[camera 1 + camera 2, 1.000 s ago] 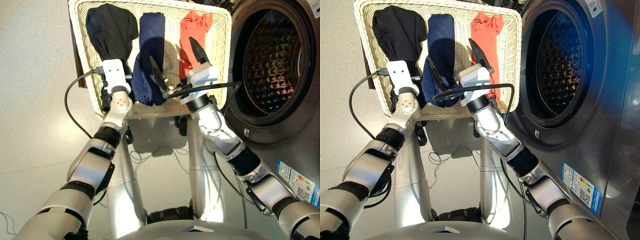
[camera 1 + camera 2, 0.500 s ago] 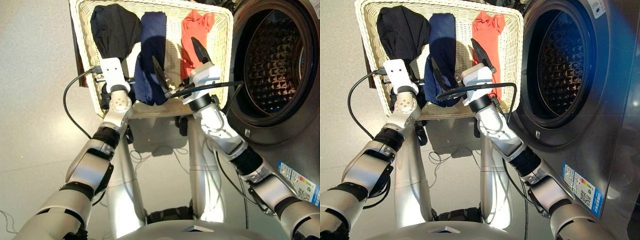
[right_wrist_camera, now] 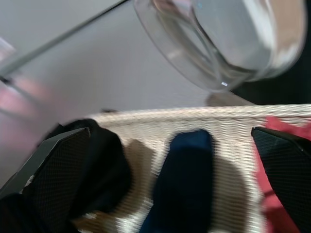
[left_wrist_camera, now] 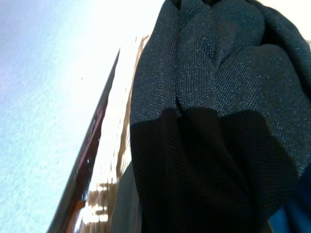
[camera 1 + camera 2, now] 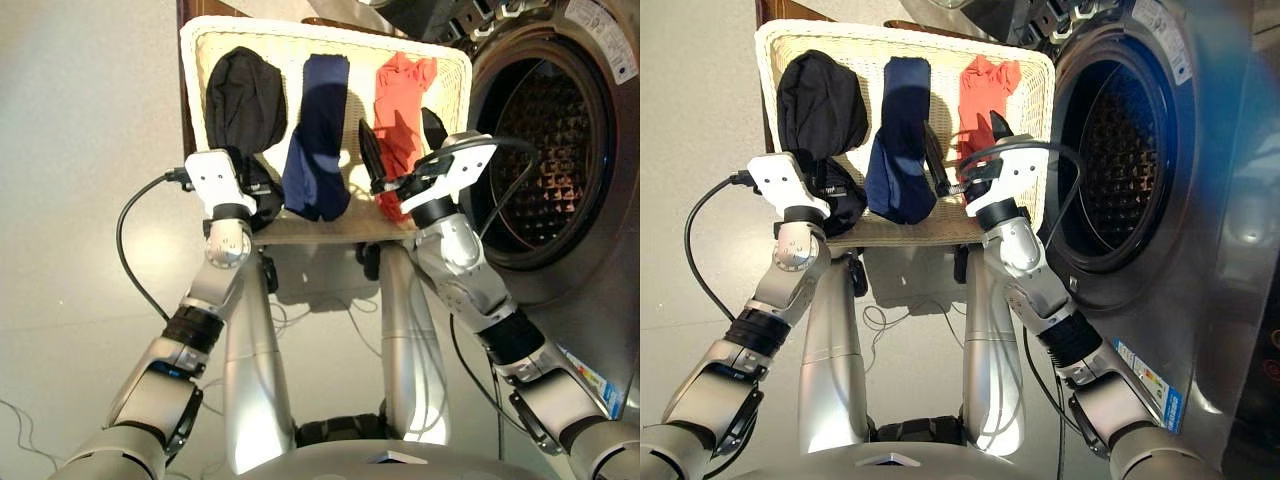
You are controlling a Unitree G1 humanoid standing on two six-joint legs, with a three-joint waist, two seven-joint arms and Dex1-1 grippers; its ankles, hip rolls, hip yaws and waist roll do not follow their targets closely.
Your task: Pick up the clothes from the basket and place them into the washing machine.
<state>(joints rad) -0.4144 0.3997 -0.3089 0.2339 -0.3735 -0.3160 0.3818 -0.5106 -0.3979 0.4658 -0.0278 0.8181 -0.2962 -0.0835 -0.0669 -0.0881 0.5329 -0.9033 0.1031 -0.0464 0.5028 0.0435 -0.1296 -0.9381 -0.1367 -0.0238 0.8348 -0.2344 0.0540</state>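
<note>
From the head views, three clothes are seen lying side by side in the cream wicker basket [image 5: 190,70]: the black garment [image 5: 243,95], the navy garment [image 5: 318,135] and the red-orange garment [image 5: 400,110]. The washing machine [image 5: 590,150] stands just beside the basket with its drum open. The right gripper [image 5: 398,150] is held over the basket's near edge, its fingers spread apart and empty. One finger is by the navy garment and the other is over the red-orange one. Two pieces could be pinched together if the fingers come down like this.

In the left wrist view, the picture is filled by the black garment. The left gripper [image 5: 245,190] is right against it, but it cannot be told if the fingers are closed on it.

In the right wrist view, the fingers [image 3: 48,160] are seen wide apart, with the navy garment between them and nothing held.
</note>
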